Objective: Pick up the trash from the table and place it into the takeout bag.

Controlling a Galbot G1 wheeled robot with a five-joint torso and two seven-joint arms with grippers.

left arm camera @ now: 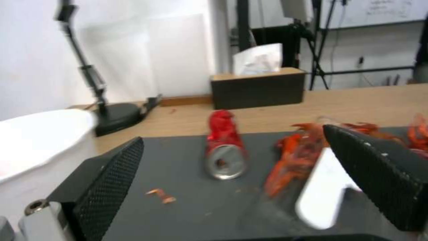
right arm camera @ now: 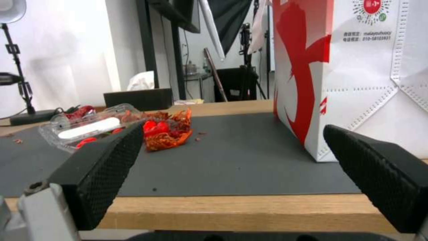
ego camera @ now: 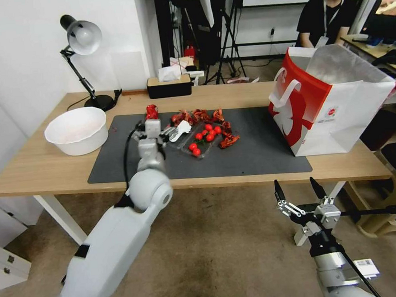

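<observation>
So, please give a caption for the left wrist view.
Open left hand lined up on crushed red can lying on dark mat.

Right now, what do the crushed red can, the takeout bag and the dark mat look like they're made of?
The red can looks like thin metal: crumpled body, shiny silver end. The takeout bag seems paper or a woven-look sheet, matte white and red outside, with silvery foil-like lining. The mat is matte dark grey, possibly rubber or felt; can't tell.

We see a crushed red drink can (left arm camera: 221, 147) on the dark grey mat (ego camera: 253, 156), well away from a red-and-white paper takeout bag (ego camera: 331, 107).
</observation>
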